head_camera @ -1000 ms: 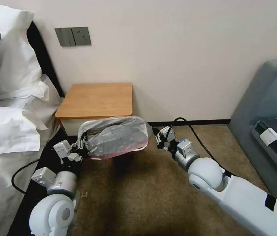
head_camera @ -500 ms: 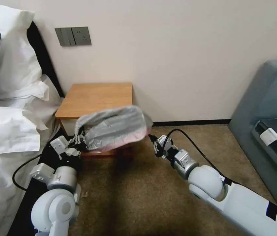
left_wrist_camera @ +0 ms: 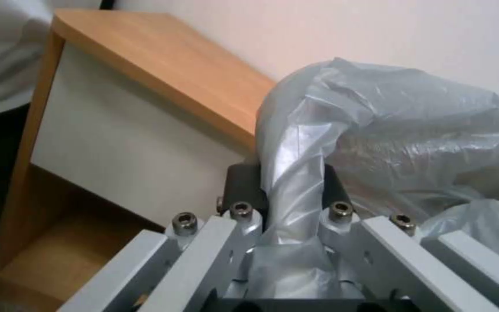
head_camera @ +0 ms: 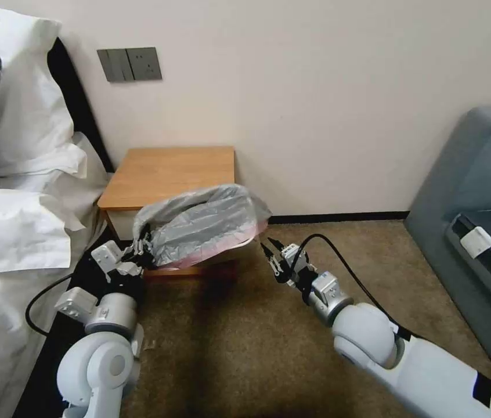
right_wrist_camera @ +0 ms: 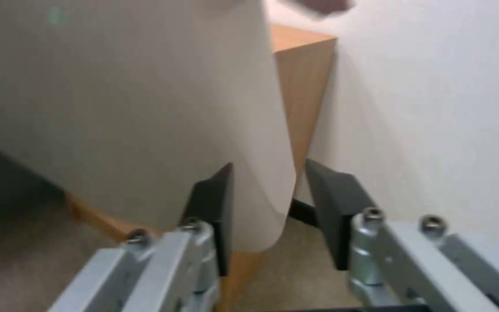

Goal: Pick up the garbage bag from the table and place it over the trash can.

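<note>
My left gripper [head_camera: 143,247] is clamped on a twisted fold of the garbage bag [head_camera: 202,223], which covers the trash can [right_wrist_camera: 117,108] in front of the table [head_camera: 170,174]. The bag's mouth gapes upward and I cannot see anything inside it. My right gripper [head_camera: 270,251] sits just right of the bin, fingers spread apart and gripping nothing.

The garbage bag [head_camera: 202,226] is translucent grey, pink along its lower edge. The desk [head_camera: 170,174] has an orange-brown top and white front. The trash can [right_wrist_camera: 145,112] is cream-white. The carpet [head_camera: 245,348] is mottled brown.
</note>
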